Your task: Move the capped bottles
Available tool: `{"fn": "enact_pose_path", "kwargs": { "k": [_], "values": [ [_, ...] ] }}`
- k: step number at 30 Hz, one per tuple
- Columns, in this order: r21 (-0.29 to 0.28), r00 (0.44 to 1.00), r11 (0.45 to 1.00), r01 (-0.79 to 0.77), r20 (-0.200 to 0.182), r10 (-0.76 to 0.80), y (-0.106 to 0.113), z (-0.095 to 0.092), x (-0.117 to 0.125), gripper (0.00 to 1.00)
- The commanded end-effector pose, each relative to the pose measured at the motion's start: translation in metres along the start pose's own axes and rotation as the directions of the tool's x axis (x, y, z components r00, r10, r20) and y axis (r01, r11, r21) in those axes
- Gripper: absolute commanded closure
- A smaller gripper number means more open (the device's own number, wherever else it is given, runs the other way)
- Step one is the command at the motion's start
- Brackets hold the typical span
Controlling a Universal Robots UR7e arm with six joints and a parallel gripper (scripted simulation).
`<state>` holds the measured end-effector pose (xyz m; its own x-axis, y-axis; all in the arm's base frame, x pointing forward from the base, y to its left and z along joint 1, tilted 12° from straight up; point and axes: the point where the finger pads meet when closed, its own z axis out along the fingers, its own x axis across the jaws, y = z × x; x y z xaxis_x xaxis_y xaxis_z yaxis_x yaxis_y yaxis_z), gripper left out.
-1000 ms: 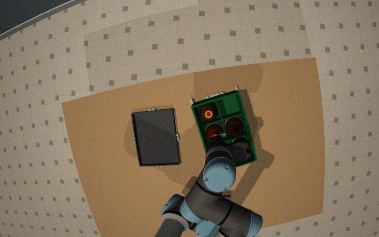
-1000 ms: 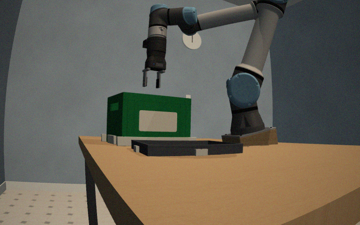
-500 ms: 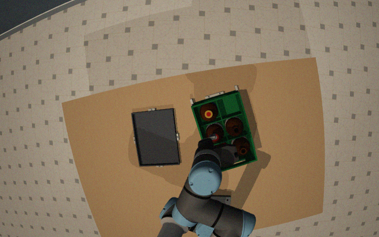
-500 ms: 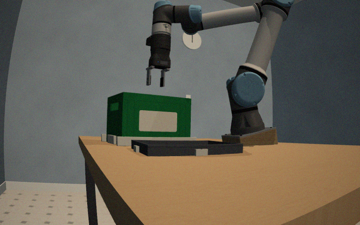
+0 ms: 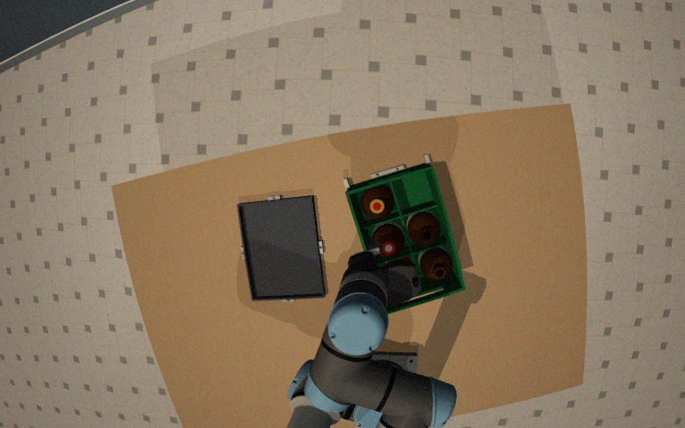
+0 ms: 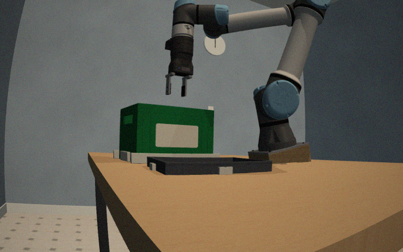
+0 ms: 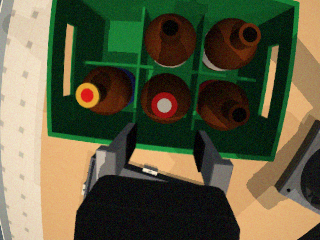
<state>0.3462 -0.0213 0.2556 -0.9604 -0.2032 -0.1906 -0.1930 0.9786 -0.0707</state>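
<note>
The green crate (image 5: 404,237) stands right of the dark tray (image 5: 282,247), which holds nothing. In the wrist view the crate (image 7: 166,68) holds a brown bottle with a yellow-and-red cap (image 7: 87,95), a brown bottle with a red-and-white cap (image 7: 163,104) and three open brown bottles (image 7: 171,36) (image 7: 235,42) (image 7: 223,106); one corner cell (image 7: 123,35) is empty. My gripper (image 7: 165,138) is open and empty. It hangs clear above the crate (image 6: 166,127), over its tray-side rim, close to the red-and-white capped bottle (image 5: 387,247). It also shows in the side view (image 6: 176,88).
The tray (image 6: 208,165) lies low in front of the crate in the side view. Small grey blocks (image 6: 124,155) sit along the feet of crate and tray. My arm's base (image 6: 279,151) stands behind the tray. The table edge (image 6: 97,169) is close to the crate's far side.
</note>
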Motion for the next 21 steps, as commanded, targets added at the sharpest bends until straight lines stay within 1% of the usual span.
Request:
{"fn": "enact_pose_path", "kwargs": {
  "k": [1,21],
  "values": [
    [0.001,1.000,1.000,0.000,0.001,0.000,0.0018,-0.0004,-0.0006,0.00],
    [0.001,1.000,1.000,0.000,0.001,0.000,0.0030,-0.0004,-0.0008,0.00]
  ]
}}
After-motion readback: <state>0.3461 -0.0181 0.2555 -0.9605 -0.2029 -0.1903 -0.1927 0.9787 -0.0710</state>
